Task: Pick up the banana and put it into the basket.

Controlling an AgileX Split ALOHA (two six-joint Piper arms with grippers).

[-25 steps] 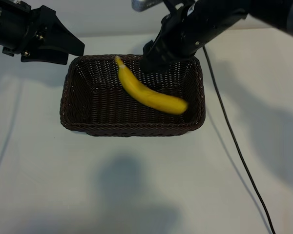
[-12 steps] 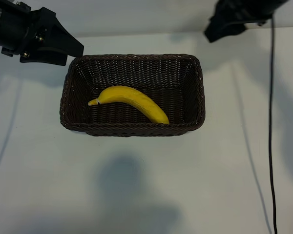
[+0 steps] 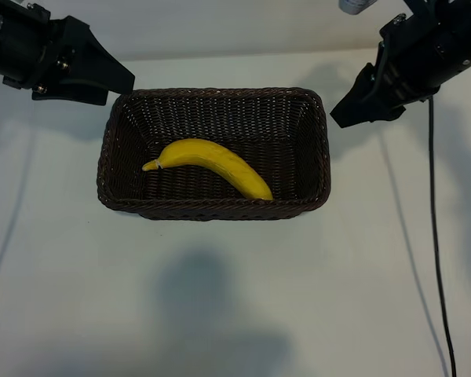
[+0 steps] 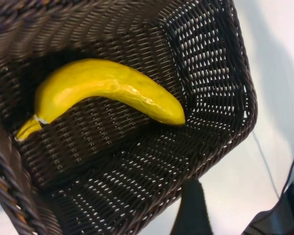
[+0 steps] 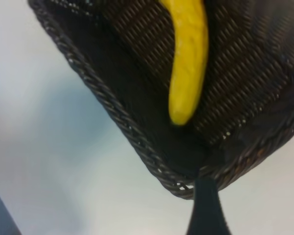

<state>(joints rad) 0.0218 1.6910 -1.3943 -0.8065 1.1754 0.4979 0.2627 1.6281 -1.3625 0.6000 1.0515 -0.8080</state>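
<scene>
Banana (image 3: 210, 164) in basket (image 3: 320, 149), near rim, seemingly touching

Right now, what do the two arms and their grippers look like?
Both are matte black. The left gripper has angular, wedge-shaped fingers with small screws. The right gripper is similar; a thin black cable trails from its arm across the white table.

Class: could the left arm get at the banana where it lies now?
Probably yes. The banana lies uncovered on the floor of the open basket, and the left end effector hangs just outside its far-left corner, nothing between.
</scene>
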